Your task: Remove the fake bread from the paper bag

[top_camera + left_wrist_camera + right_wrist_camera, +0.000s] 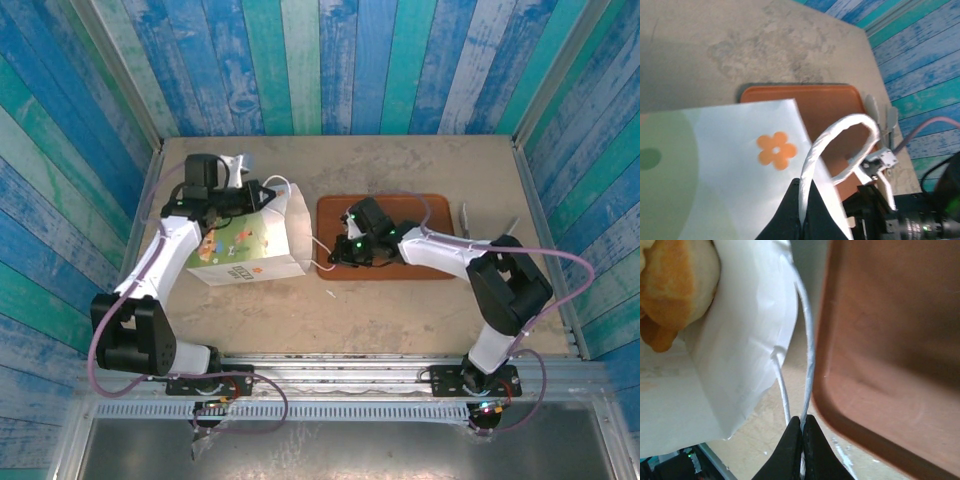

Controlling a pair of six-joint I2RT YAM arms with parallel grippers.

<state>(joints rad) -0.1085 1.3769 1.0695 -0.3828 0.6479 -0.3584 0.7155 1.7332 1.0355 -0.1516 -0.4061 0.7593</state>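
Left jaws pinch one cord handle of the paper bag on the tabletop. Right jaws clamp the other handle beside the brown tray; bread peeks inside.

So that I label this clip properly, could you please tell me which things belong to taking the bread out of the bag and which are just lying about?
Part of the job: paper bag, on its side; bread inside it; left gripper, shut on one cord handle; right gripper, shut on the other.
Lying about: brown tray; grey utensil beside it.
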